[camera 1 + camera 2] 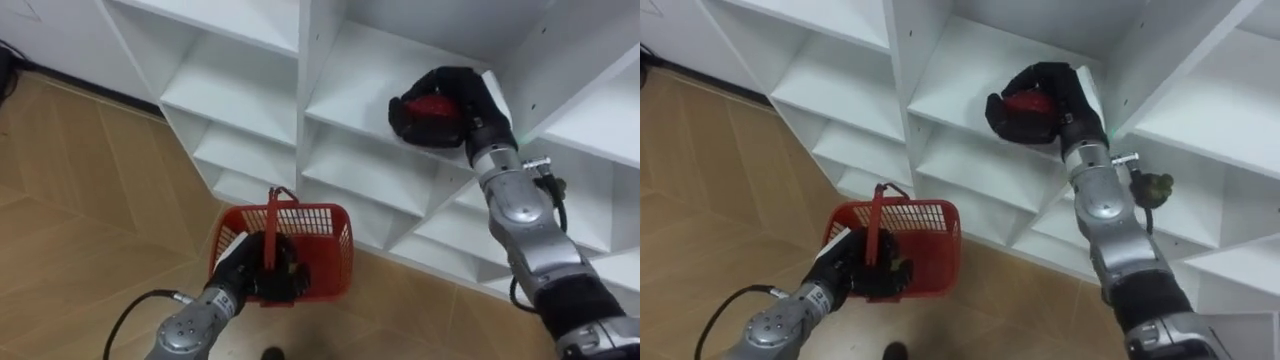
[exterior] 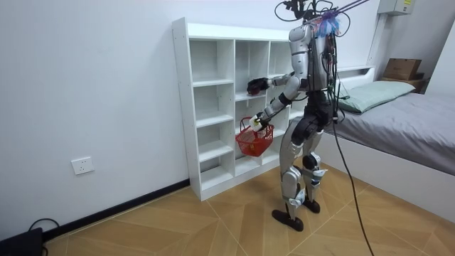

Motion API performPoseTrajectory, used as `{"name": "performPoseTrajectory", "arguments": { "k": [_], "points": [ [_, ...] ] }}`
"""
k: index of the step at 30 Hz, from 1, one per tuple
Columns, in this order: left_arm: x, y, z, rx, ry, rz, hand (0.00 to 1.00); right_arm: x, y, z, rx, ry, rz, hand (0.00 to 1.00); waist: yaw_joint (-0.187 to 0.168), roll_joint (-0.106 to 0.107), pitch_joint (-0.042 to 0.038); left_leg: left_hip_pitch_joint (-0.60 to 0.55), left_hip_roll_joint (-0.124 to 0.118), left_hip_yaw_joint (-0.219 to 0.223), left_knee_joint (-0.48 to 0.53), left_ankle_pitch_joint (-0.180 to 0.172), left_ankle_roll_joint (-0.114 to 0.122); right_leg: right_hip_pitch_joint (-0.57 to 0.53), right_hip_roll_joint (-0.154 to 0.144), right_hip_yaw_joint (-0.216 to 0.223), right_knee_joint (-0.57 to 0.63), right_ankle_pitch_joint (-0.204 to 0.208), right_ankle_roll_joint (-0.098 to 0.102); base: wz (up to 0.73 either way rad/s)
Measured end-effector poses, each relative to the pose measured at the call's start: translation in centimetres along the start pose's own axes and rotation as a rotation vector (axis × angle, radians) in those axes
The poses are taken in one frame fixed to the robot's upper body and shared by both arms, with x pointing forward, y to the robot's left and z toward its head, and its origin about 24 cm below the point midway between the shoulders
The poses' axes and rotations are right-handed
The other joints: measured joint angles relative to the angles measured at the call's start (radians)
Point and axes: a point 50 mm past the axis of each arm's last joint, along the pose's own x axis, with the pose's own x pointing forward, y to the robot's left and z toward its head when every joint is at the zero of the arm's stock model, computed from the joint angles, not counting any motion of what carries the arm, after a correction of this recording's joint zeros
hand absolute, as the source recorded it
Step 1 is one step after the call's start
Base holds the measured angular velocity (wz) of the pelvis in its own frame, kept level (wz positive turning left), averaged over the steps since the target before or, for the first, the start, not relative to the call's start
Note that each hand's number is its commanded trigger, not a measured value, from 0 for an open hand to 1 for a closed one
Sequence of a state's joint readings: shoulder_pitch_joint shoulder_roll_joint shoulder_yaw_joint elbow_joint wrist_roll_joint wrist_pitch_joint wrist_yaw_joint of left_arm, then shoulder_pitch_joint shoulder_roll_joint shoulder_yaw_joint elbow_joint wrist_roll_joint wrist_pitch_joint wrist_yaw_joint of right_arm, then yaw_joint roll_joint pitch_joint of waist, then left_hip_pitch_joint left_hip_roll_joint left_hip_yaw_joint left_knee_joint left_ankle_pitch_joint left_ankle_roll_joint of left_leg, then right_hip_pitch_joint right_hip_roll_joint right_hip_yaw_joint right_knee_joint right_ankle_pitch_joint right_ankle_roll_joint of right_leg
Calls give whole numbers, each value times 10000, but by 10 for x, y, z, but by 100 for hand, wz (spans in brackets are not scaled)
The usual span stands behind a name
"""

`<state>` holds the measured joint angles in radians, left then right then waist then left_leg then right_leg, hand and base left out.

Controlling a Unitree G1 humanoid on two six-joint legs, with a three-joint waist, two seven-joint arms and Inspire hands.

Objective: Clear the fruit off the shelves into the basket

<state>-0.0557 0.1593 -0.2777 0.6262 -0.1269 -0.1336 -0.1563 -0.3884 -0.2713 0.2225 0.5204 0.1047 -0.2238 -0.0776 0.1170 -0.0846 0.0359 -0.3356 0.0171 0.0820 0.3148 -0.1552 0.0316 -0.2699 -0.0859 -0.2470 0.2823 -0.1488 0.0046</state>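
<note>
White laminated closet shelving (image 1: 230, 75), smooth and square-celled, is standing on a herringbone wooden floor (image 1: 90, 200). A rounded red fruit (image 1: 432, 105) is sitting inside the black right hand (image 1: 478, 100) at the front edge of a middle-column shelf. The fingers are curling around it while the arm is reaching forward. The left hand (image 1: 248, 270) is gripping the upright handle (image 1: 272, 225) of a red plastic lattice basket (image 1: 325, 250), which is hanging low before the lower shelves.

Latticed plastic basket (image 1: 325, 250) — smooth, matt white closet (image 1: 230, 80).
</note>
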Motion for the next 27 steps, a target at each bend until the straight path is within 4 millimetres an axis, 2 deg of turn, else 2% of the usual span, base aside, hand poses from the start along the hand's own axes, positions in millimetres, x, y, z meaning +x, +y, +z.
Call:
{"name": "performPoseTrajectory", "arguments": {
  "k": [3, 5, 11, 15, 20, 27],
  "points": [
    [2, -6, 1, -163, -65, -89, 100, -7, 7, -3, 19, 14, 463, 100, -43, 219, -24, -13, 14, 18, 23, 1, 1, -74, 10, 3, 125, 2, -3, -4],
    [3, -10, 2, -261, -111, -144, 100, -9, 10, -5, -43, 44, 744, 100, -63, 346, -94, -5, 27, 70, 22, 12, 13, -119, 6, 14, 190, 4, -7, -6],
    [4, -14, 3, -374, -233, -225, 100, -10, 17, -4, -128, 4, 1221, 100, -136, 357, -107, 4, 60, 256, 16, 43, 15, -273, 13, 236, 320, 25, -42, -10],
    [4, -15, 4, -377, -306, -251, 100, -20, 31, -2, 305, -214, 1580, 100, -292, 351, -106, -2, 66, 312, 11, 44, 19, -296, 43, 298, 302, 27, -45, -3],
    [5, -16, 11, -351, -686, -359, 100, -32, 46, -11, 779, 102, 2214, 100, -337, 350, -107, -20, 71, 382, -58, 45, 19, -389, 68, 421, 282, 30, -49, -3],
    [5, -17, 15, -718, -1032, -353, 100, -39, 51, -17, 833, 325, 2551, 100, -373, 339, -112, -24, 81, 507, -88, 45, 18, -492, 58, 526, 321, 29, -48, -6]
  ]
}}
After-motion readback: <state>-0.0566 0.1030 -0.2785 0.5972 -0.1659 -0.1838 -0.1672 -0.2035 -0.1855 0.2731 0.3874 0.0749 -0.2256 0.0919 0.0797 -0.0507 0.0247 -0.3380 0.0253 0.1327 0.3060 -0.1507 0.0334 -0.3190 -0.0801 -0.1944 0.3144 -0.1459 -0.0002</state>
